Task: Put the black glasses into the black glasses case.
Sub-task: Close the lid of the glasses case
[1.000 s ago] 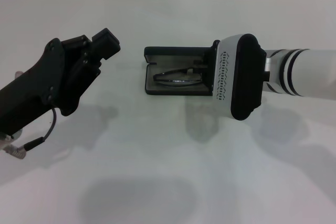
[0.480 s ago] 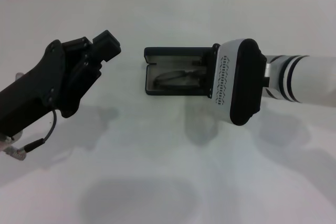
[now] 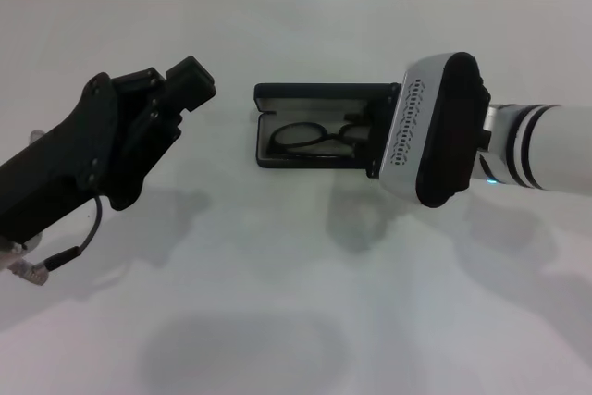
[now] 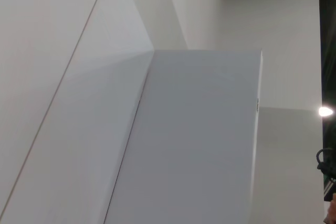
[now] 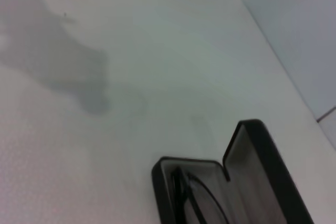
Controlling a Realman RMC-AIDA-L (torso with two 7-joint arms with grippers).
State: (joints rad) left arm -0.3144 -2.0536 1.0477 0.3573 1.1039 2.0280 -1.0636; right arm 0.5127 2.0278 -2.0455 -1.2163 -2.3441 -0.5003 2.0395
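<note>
Two arms are showing over the white table (image 3: 277,302), and no lettering or label is legible on anything in these views; the lid of the black glasses case (image 3: 277,159) is standing open with its inner face toward the head camera, so any outside print is hidden. The case is lying near the middle of the table, a black rounded-rectangle hard shell with a pale grey lining, its raised lid on the far side. The black glasses (image 3: 319,136) are lying inside the lower tray of the case, thin black rims with two oval clear lenses showing, one end hidden behind the right arm. In the right wrist view the case (image 5: 247,182) is appearing open with the glasses (image 5: 191,198) resting in the tray and the pale lining of the lid beside them. The right gripper (image 3: 384,141) is hovering at the right end of the case; its white and black wrist housing is covering the fingers, so whether they are spread or closed cannot be told. The left gripper (image 3: 190,80) is hanging well to the left of the case, above the table, its black fingers seeming drawn together on nothing.
</note>
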